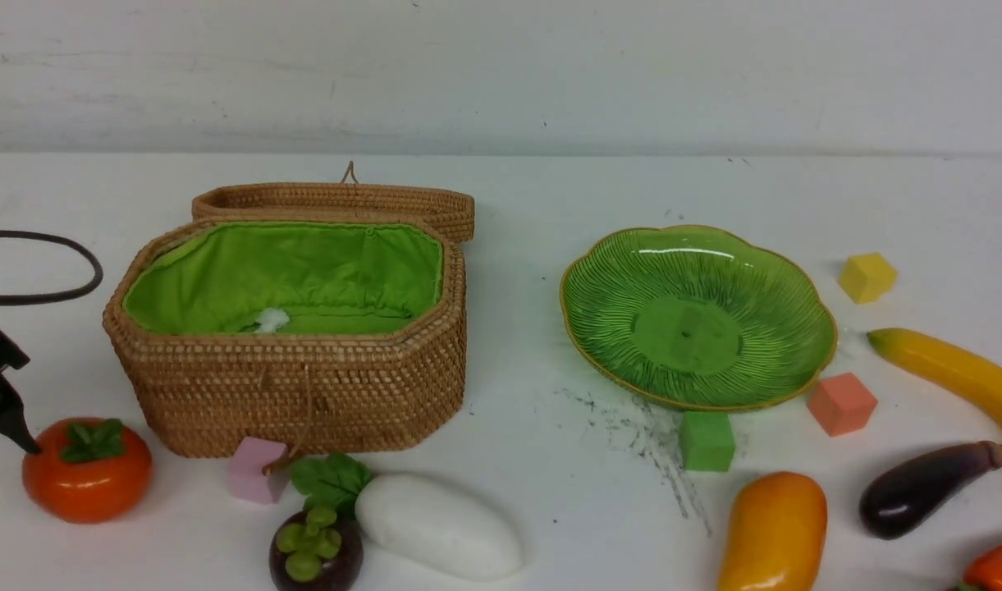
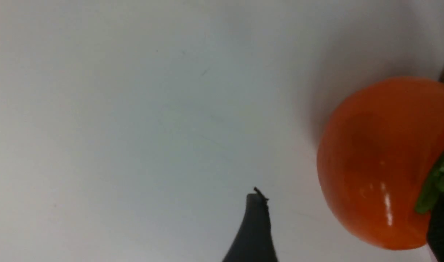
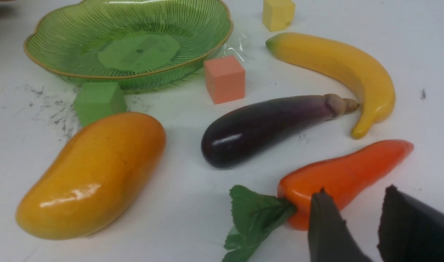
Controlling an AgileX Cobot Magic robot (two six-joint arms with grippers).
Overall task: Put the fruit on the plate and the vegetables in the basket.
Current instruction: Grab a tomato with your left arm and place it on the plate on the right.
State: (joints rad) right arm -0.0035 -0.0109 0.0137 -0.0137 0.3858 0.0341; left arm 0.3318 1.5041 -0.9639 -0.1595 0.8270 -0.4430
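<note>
White table, smudged with dark scuffs, backed by a pale wall. Counted on it: four toy fruits, three toy vegetables, four foam cubes, one basket, one plate. Every fruit and vegetable lying on the table, outside both containers.

Nearest: round dark purple mangosteen just beside leafy white oblong radish; orange-yellow oval mango; red-orange carrot at the right edge. Right pincer by the carrot's leafy end, fingers part-way apart, clamped on nothing; contact with the carrot impossible to tell.

Next back: slim dark purple eggplant, stem just beside long yellow banana; glossy orange persimmon with green leaf cap far left. Left pincer spread wide around the persimmon, one finger clear of it, not clamped.

Cubes: pink against the basket's front, green and salmon just beside the plate, yellow furthest.

Behind: octagonal tan woven rattan basket, green-lined, lid hinged back; shallow green ribbed glass plate, gold scalloped rim.
</note>
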